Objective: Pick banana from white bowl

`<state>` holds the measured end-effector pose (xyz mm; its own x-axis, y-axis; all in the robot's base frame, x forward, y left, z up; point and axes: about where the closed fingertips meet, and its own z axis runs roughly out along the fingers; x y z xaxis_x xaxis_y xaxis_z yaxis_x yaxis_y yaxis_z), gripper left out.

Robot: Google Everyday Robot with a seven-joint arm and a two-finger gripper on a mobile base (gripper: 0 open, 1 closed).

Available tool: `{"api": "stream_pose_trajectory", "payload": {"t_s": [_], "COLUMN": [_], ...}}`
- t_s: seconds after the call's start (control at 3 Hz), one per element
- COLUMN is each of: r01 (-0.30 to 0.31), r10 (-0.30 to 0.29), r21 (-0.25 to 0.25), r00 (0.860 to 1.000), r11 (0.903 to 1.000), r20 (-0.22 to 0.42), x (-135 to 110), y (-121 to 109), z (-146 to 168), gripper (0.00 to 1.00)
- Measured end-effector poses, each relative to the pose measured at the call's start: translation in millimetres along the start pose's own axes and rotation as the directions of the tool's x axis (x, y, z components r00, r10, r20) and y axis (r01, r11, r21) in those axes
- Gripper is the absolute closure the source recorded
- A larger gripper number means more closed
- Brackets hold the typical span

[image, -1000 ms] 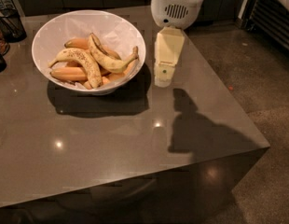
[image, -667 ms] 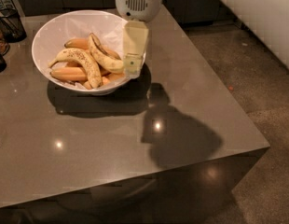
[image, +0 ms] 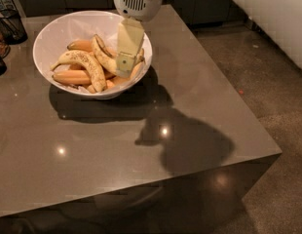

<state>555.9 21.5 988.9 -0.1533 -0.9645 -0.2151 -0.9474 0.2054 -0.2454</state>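
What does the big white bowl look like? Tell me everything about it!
The white bowl is big, round and shiny, with sloping sides and a wide open top. It stands upright on the brown table, toward the far left part, and casts a dark shadow in front. A pile of bananas lies inside it. The gripper hangs down over the bowl's right side, right by the bananas.

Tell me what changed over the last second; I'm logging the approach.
The gripper moved left, from beside the bowl to above its right side, and now hangs over the banana. Nothing was visibly grasped or released. The bowl, the other bananas and the table stayed put.
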Motion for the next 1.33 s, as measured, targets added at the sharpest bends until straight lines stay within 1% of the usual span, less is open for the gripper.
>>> {"api": "stream_pose_trajectory", "payload": {"t_s": [0.33, 0.67, 1.0, 1.33], "r01": [-0.036, -0.038, -0.059, -0.070], "r10": [0.037, 0.039, 0.061, 0.071], "r21": [-0.030, -0.021, -0.035, -0.052], "r00": [0.999, 0.998, 0.997, 0.997], "r11": [0.9989, 0.9990, 0.9976, 0.9962], "r20": [0.031, 0.040, 0.037, 0.016], "x": [-18, -19, -29, -39], "y": [3, 1, 6, 11], "z": [6, 6, 18, 33], "gripper": [0.00, 0.00, 0.00, 0.00]}}
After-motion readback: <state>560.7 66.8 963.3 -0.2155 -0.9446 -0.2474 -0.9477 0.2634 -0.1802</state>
